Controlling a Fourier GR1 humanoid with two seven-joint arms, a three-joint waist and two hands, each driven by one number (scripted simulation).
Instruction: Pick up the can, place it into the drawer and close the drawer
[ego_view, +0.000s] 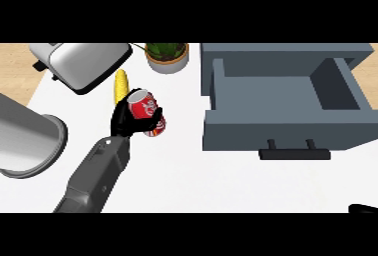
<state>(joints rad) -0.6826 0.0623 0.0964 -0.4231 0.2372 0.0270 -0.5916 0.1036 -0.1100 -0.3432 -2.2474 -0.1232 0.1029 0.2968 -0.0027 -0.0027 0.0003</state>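
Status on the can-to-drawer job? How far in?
Done: the left hand is curled round the red can, so the grasp looks made. In hand: the can is left of the open drawer, not over it. Left: carry it across, place it inside, close the drawer.

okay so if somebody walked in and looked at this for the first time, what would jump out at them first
Probably the red can at centre left, bright against the white counter, with the left hand curled round it. Next, the big grey drawer at the right, pulled open, its handle facing the near edge. Behind the can, a yellow corn cob lies beside a silver toaster.
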